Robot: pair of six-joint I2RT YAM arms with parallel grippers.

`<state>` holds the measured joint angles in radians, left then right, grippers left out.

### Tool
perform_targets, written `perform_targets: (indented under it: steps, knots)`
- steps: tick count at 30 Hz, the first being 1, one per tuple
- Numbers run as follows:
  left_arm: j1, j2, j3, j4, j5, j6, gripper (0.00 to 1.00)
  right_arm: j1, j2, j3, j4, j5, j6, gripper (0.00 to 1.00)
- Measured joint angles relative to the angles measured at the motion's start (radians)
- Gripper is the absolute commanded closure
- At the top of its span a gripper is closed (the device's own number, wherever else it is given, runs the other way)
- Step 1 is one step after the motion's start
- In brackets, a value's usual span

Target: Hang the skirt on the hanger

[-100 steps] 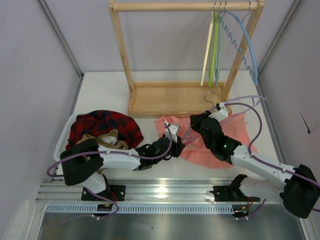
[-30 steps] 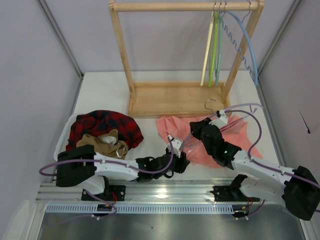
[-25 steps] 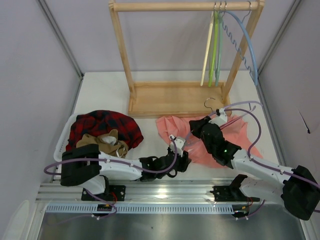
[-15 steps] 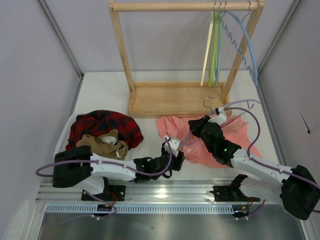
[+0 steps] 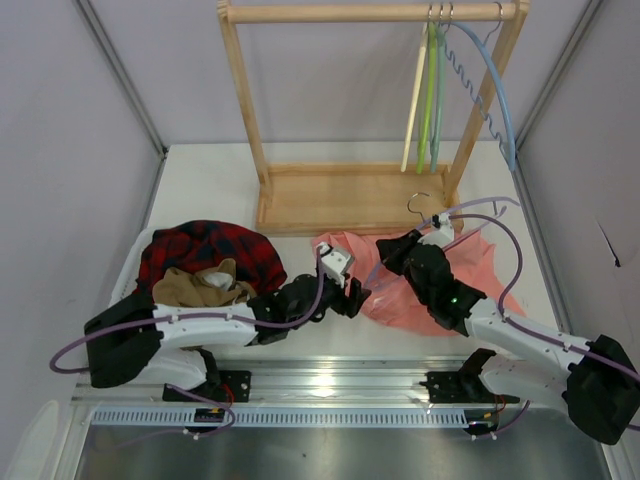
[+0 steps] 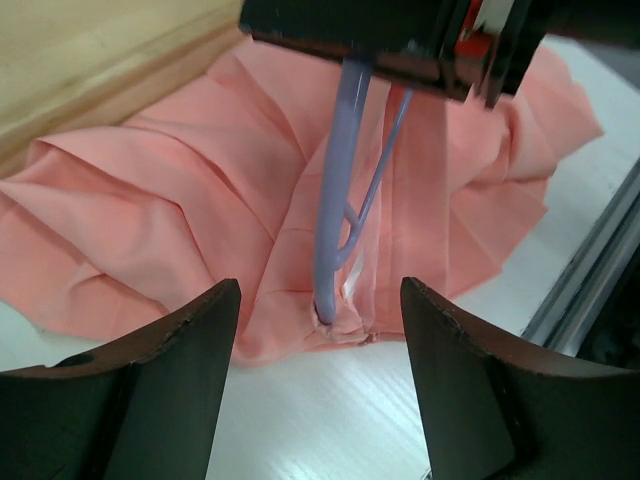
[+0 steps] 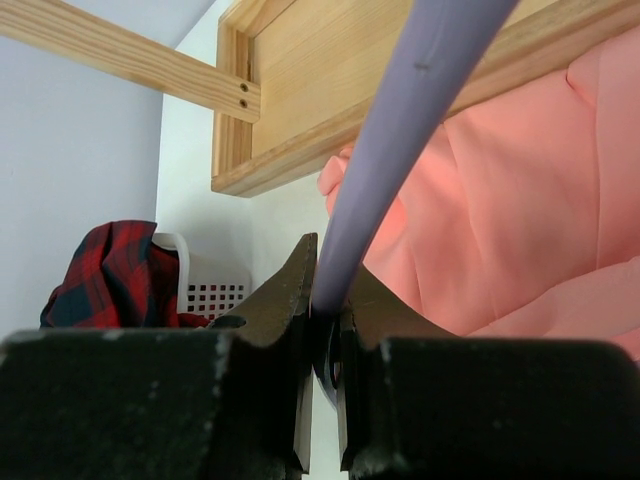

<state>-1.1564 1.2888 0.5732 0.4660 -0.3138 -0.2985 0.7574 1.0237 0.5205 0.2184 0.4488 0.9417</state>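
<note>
Closest thing to a label: a small red-and-white patch (image 6: 482, 45) is seen on the right arm's black housing in the left wrist view. It's too blurred to be read, might be a sticker or just wiring tbh.

The hanger (image 6: 335, 190) is pinched by the right fingers (image 5: 388, 247), which are pressed tight onto its lilac body. It's held tilted, with the hook end up toward the wooden rack (image 5: 350, 200) and the lower end down on the skirt (image 5: 485, 270). That lower tip is tucked into a bunched fold at the skirt's near edge.

The left fingers (image 5: 352, 293) are spread wide and nothing is gripped by them. In the left wrist view the hanger's tip and the bunched fold are framed between the two of them, a little past the tips and touched by neither.

The skirt itself is laid out crumpled on the counter (image 5: 200, 180), just in front of the rack's base, with part of it hidden under the right arm.

Compared with half a second ago, the left fingers have been carried away from the counter's near edge and further toward the rack, over the skirt's left part. The right fingers and the hanger are found pretty much where they were.
</note>
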Motion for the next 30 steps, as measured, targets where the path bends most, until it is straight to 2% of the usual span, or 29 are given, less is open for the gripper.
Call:
perform_targets:
  steps: [4,12,16,20,21,22,23,27,28,30]
  knots:
    - [0.021,0.071,0.011,0.013,0.085,0.02,0.29,0.0,-0.007,0.0,-0.005,-0.007,0.0,1.0]
    - [0.069,0.1,0.031,0.088,0.177,0.054,0.32,-0.005,-0.028,0.0,-0.008,-0.048,0.008,1.0]
    - [0.097,0.134,0.069,0.105,0.213,0.065,0.37,-0.005,-0.035,0.0,-0.015,-0.066,0.022,1.0]
    - [0.106,0.211,0.138,0.123,0.243,0.072,0.5,-0.005,-0.042,0.0,-0.015,-0.077,0.03,1.0]
    - [0.107,0.227,0.15,0.127,0.249,0.073,0.61,-0.005,-0.043,0.0,-0.015,-0.08,0.03,1.0]
    - [0.108,0.24,0.157,0.131,0.256,0.074,0.67,-0.006,-0.044,0.0,-0.016,-0.082,0.03,1.0]
    - [0.109,0.254,0.163,0.135,0.264,0.073,0.79,-0.006,-0.044,0.0,-0.016,-0.084,0.03,1.0]
    - [0.114,0.281,0.172,0.15,0.299,0.071,1.0,-0.011,-0.044,0.0,-0.029,-0.084,0.027,1.0]
    - [0.116,0.283,0.172,0.151,0.304,0.069,1.0,-0.011,-0.044,0.0,-0.032,-0.084,0.027,1.0]
    - [0.122,0.284,0.172,0.153,0.324,0.064,1.0,-0.013,-0.045,0.0,-0.039,-0.084,0.029,0.88]
